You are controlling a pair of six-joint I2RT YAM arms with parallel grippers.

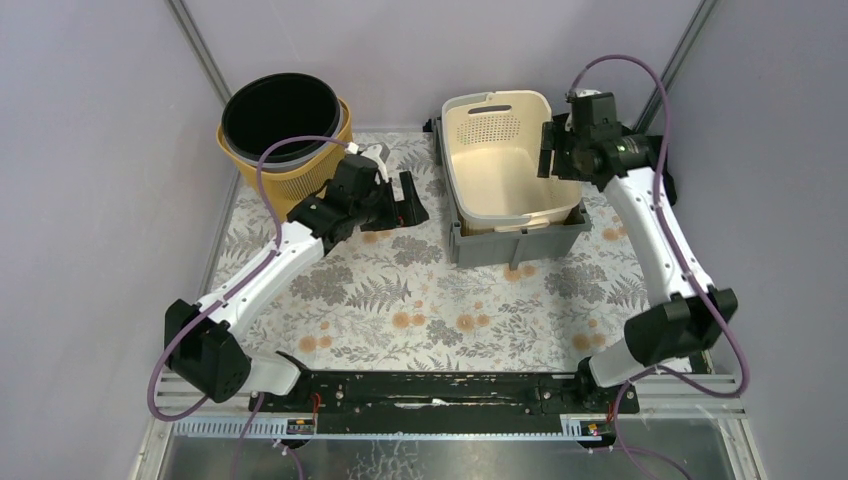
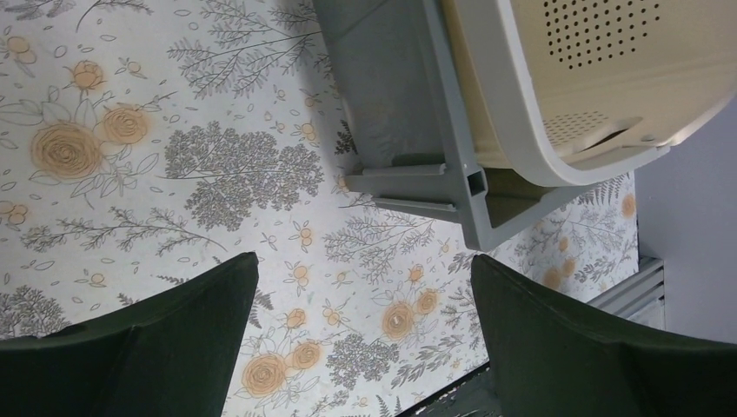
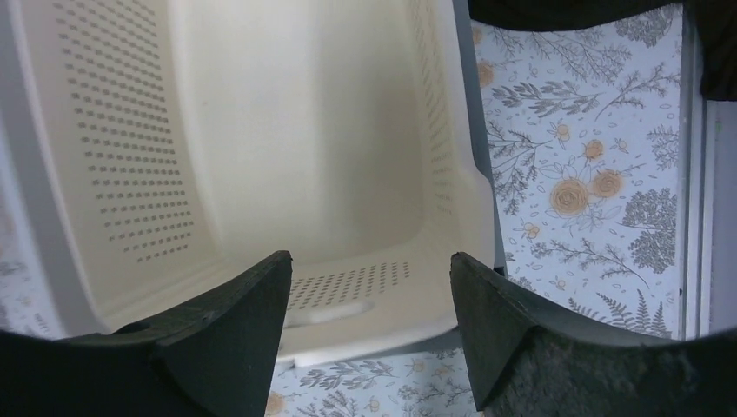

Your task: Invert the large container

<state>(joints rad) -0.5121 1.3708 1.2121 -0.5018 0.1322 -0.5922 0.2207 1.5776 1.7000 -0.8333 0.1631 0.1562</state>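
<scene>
The large container, a cream perforated basket [image 1: 500,150], sits mouth up and slightly tilted in a grey crate [image 1: 515,240] at the back middle of the table. My right gripper [image 1: 548,150] hovers at the basket's right rim with its jaws open. In the right wrist view the right gripper [image 3: 369,269] has nothing between its fingers and looks into the basket [image 3: 287,130]. My left gripper [image 1: 412,200] is open to the left of the crate, apart from it. The left wrist view shows that gripper [image 2: 365,265] over the floral cloth, with the crate's corner [image 2: 382,95] and the basket [image 2: 600,78] ahead.
A yellow ribbed basket [image 1: 300,175] with a black bucket [image 1: 280,110] in it stands at the back left, just behind the left arm. The floral tablecloth [image 1: 420,300] covers the table. Purple walls close in the sides and back.
</scene>
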